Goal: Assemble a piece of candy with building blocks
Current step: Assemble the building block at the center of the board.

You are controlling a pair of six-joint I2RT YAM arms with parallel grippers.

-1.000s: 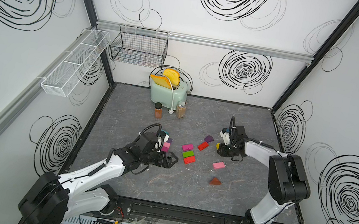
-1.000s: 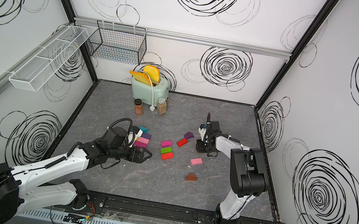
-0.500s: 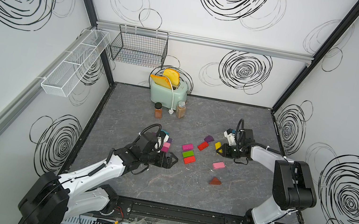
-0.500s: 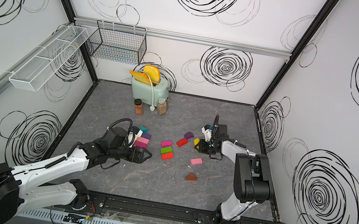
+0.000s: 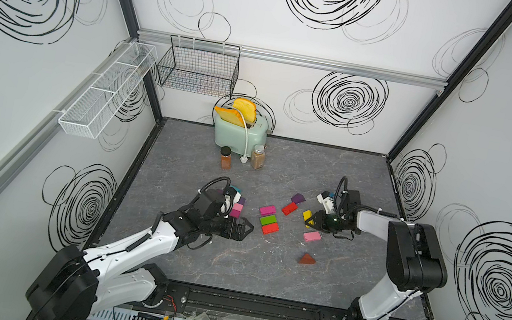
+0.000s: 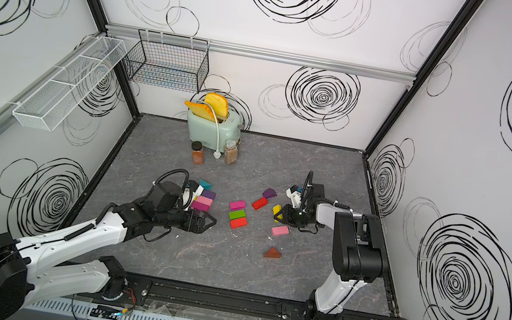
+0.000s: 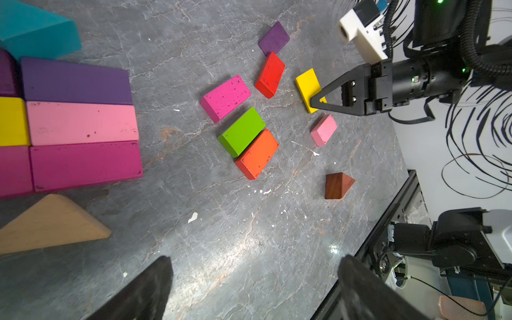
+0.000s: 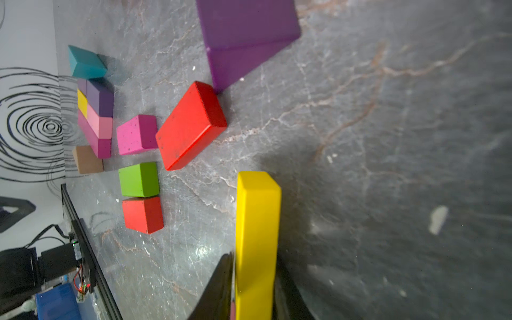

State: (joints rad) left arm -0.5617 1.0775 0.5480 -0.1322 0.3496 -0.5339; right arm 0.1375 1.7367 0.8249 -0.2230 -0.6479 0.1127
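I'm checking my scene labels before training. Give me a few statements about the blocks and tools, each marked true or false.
1. The right tool has the yellow block between its jaws. True.
2. The left tool holds a block. False: its jaws stand wide apart with nothing between them.
3. The green block touches the orange-red block. True.
4. The brown triangle leans on the yellow block. False: it lies alone, apart from every other block.
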